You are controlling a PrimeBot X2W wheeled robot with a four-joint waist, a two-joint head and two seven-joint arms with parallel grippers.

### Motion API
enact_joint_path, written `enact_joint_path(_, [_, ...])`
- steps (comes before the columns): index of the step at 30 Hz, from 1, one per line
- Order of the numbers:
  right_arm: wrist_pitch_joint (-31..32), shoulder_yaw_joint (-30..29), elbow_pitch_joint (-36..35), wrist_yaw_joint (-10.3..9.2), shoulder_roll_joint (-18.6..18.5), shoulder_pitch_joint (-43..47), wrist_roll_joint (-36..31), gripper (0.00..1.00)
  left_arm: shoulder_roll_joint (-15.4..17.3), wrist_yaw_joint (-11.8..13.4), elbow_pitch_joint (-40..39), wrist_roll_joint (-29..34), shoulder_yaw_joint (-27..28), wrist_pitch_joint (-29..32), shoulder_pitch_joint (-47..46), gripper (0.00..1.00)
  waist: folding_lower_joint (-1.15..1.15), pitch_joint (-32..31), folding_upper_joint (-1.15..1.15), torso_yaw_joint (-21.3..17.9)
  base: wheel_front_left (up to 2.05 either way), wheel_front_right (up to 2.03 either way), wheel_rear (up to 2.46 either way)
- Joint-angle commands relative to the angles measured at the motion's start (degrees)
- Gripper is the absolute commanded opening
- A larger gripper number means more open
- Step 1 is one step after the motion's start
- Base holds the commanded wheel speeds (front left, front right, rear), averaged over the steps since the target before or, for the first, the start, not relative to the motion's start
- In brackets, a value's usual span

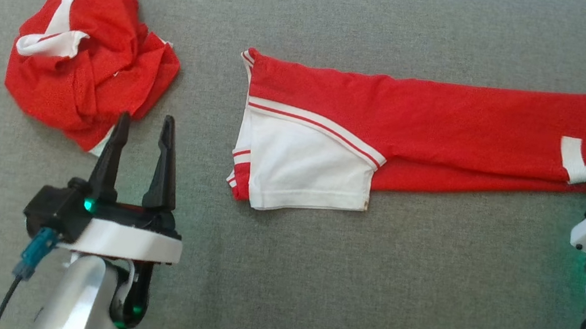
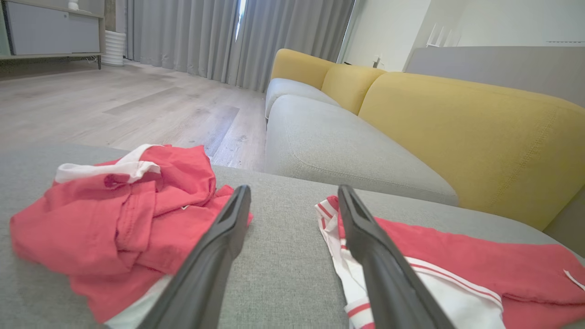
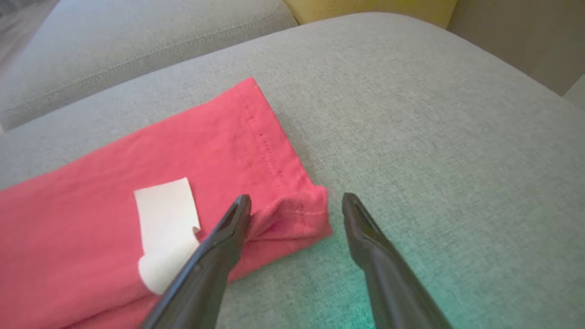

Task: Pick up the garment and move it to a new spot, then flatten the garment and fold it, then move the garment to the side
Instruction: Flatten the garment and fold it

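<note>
Red garment (image 1: 436, 121), corner lying between fingers (image 3: 219, 256) of the right tool (image 3: 297, 201).

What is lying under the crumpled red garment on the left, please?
The grey cushion shows all around the crumpled garment, and some white fabric peeks out from under its near edge. Whatever else lies beneath is covered by the folds.

Red garment (image 1: 436, 127) with white panel and stripes lies flat, folded into a long strip on grey cushion (image 1: 311, 282). Crumpled red-white garment (image 1: 91, 50) lies well apart at its left.
</note>
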Motion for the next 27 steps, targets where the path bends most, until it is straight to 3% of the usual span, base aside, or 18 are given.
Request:
enact_joint_path(1, [-0.09, 0.43, -1.12, -0.05, -0.83, -2.01, -1.06, 1.00, 0.20, -0.19, -1.52, -0.24, 1.06, -0.29, -2.01, 1.00, -0.01, 0.15, 0.00, -0.01, 0.00, 0.00, 0.00])
enact_joint_path(9, [0.20, -2.80, 4.37, -0.05, 0.55, -5.29, -4.11, 1.00, 0.20, 0.03, -1.43, -0.28, 0.85, -0.29, -2.75, 1.00, -0.01, 1.34, 0.00, -0.61, 0.00, 0.00, 0.00])
enact_joint_path(10, [-0.04, -2.53, 4.97, -0.05, 0.63, -5.66, -3.98, 0.86, 0.20, 0.03, -1.38, -0.24, 0.96, -0.29, -2.83, 1.00, -0.01, 1.45, 0.00, -0.74, 0.00, 0.00, 0.00])
enact_joint_path(12, [-0.73, -1.94, 5.93, -0.05, 0.68, -6.28, -3.78, 0.13, 0.20, 0.02, -1.26, -0.14, 1.14, -0.29, -3.01, 1.00, -0.01, 1.66, 0.00, -1.01, 0.00, 0.00, 0.00])
enact_joint_path(13, [-1.12, -1.50, 6.34, -0.05, 0.60, -6.55, -3.71, 0.00, 0.20, 0.02, -1.19, -0.09, 1.21, -0.29, -3.10, 1.00, -0.01, 1.72, 0.00, -1.14, 0.00, 0.00, 0.00])
enact_joint_path(20, [-4.38, 0.63, 7.48, -0.05, -3.04, -7.45, -3.17, 0.00, 0.19, -0.05, -0.46, -0.04, 1.42, -0.29, -3.04, 1.00, -0.01, 0.61, 0.00, -1.83, 0.00, 0.00, 0.00])
enact_joint_path(27, [-6.06, -0.51, 7.38, -0.05, -10.87, -7.06, -3.31, 0.00, 0.19, -0.07, -0.43, -0.75, 2.02, -0.29, -2.38, 1.00, -0.01, -1.51, 0.00, -2.11, 0.00, 0.00, 0.00])
